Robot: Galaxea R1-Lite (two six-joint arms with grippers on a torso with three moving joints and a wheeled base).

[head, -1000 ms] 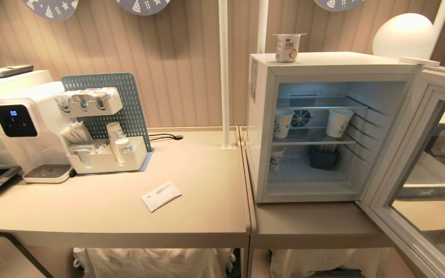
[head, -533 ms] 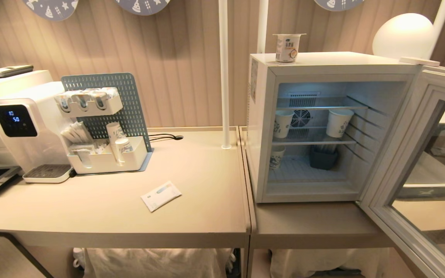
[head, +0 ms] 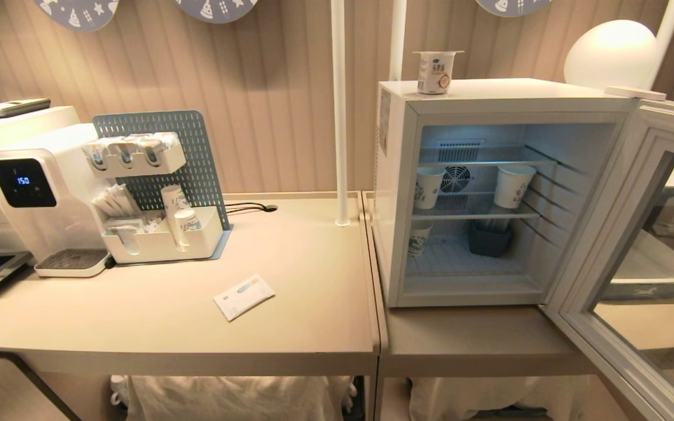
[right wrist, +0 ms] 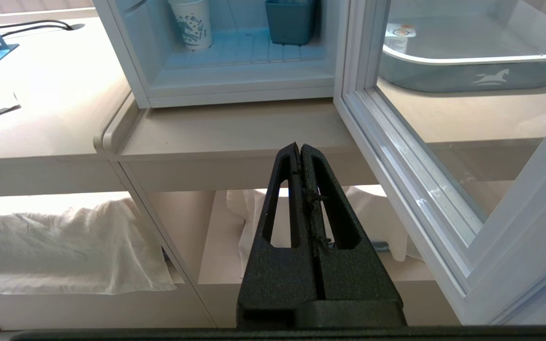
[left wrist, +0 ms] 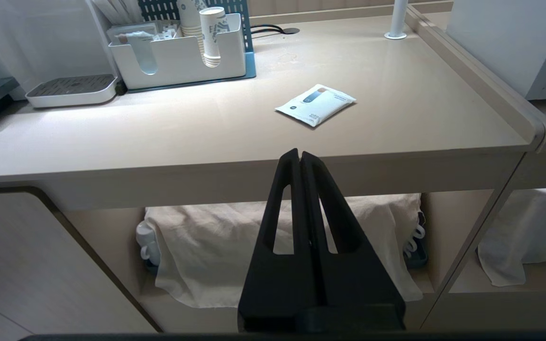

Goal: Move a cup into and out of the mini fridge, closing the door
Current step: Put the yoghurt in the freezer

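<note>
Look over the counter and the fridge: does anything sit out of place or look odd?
Two things stand out. The cup stands on top of the mini fridge, not on a shelf inside, and the door hangs wide open. A flat white sachet also lies askew, alone on the counter. Nothing looks spilled or damaged.

The cup (head: 437, 71), a small white pot with a flat lid and a coloured label, stands upright on top of the mini fridge (head: 398, 193). This white box is lit inside and shows clear shelves. The door (head: 635, 257), pale-framed with glass, stands wide open at the right.
</note>
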